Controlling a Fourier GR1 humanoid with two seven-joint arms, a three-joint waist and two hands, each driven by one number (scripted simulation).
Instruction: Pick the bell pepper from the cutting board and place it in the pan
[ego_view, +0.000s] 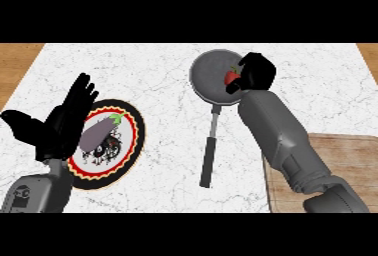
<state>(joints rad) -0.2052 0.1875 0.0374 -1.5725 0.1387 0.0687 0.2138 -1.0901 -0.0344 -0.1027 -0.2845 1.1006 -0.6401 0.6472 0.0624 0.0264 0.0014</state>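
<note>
The bell pepper (232, 77) is red with a green stem. It sits over the right part of the pan (210, 70), clamped in the curled fingers of the right hand (255, 70). Judged step: placement. The next move calls for the fingers to open so the pepper rests in the pan, then a lift clear. The pan's handle (209, 160) points toward the robot across the worktop (162, 65). The cutting board (332, 150) lies at lower right. The left hand (63, 120) rests with fingers apart at the left, over a plate (133, 145) holding an eggplant (100, 132).
</note>
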